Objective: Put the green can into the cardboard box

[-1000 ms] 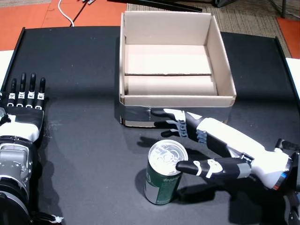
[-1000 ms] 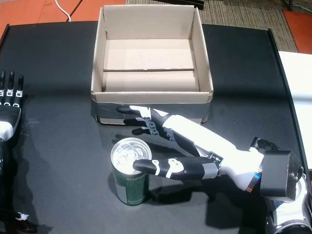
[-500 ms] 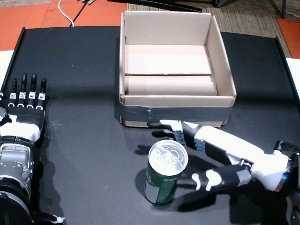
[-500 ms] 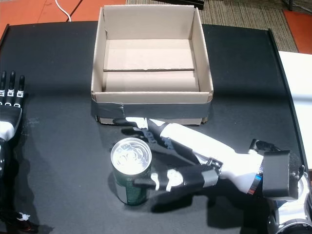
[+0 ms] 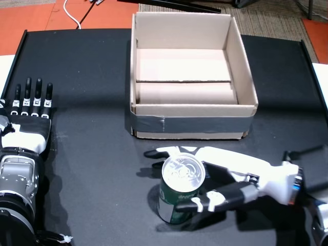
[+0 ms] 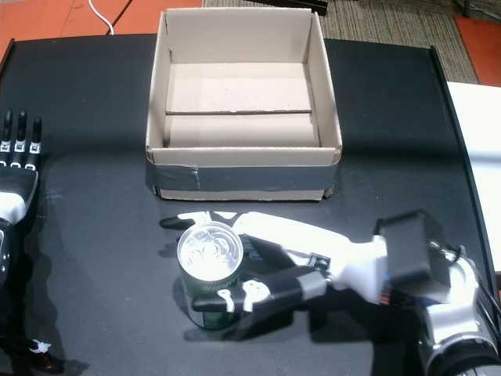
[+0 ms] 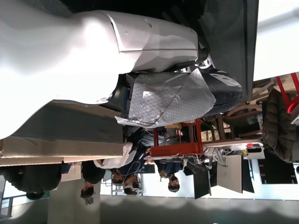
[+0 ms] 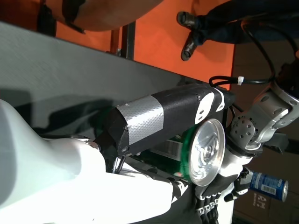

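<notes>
Head view: our right hand is open around the green can

Our right hand [image 5: 225, 179] stands open around the upright green can [image 5: 179, 190], at 6 o'clock from the cardboard box [image 5: 190, 109]. Our left hand [image 5: 28, 120] lies flat, fingers extended, at 9 o'clock.

The green can's [image 5: 177, 197] far side is hidden; contact with the right hand's [image 5: 230, 177] fingers [image 5: 169, 151] cannot be told.

A black table [image 5: 87, 77] sits on orange floor [image 5: 36, 15]; a white cable [image 5: 72, 14] trails beyond it, beside grey carpet [image 5: 266, 20].
</notes>
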